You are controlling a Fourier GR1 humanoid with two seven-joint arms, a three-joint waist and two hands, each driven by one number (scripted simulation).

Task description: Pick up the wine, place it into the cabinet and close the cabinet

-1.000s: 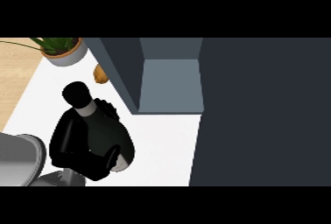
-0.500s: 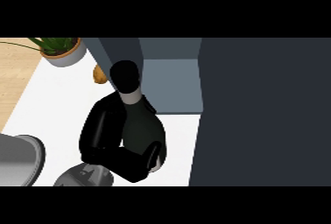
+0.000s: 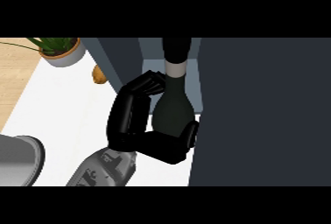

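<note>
White counter (image 3: pixel 58 113) (potted plant (image 3: pixel 61 48) at corner), open cabinet (image 3: pixel 152 52) beside.

We see one hand (image 3: pixel 139 131): glossy black, long segmented fingers (image 3: pixel 132 105), thick thumb (image 3: pixel 188 133). Just below the hand, a light grey forearm (image 3: pixel 107 168) with small dark markings on its shell. Far left of the hand, a rounded grey body part (image 3: pixel 19 159).
</note>
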